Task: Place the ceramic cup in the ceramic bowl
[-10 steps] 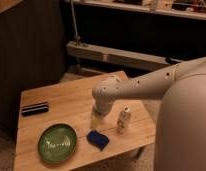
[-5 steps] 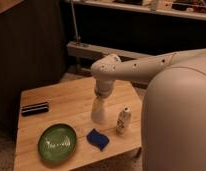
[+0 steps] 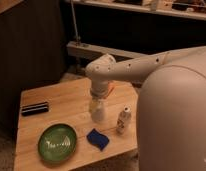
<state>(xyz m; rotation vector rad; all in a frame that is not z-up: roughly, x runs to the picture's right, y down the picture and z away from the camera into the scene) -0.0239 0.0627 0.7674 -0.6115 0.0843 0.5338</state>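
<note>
The ceramic bowl (image 3: 57, 143), a wide shallow green dish with pale streaks, lies empty at the front left of the wooden table (image 3: 61, 97). My gripper (image 3: 97, 107) hangs straight down from the pale arm over the table's middle, right of and behind the bowl. It looks open. A whitish shape directly under it, standing on the table, reads as the ceramic cup (image 3: 98, 118). I cannot make out where the gripper ends and the cup begins, or whether they touch.
A dark blue cloth-like piece (image 3: 97, 138) lies just in front of the gripper. A small white narrow-necked bottle (image 3: 124, 120) stands to its right. A black flat bar (image 3: 35, 108) lies at the table's left. My large pale body (image 3: 171, 125) fills the right side.
The arm's wrist joint has risen well above the table and the view has not shifted. The gripper's tip has shifted a little but stays over the middle of the table.
</note>
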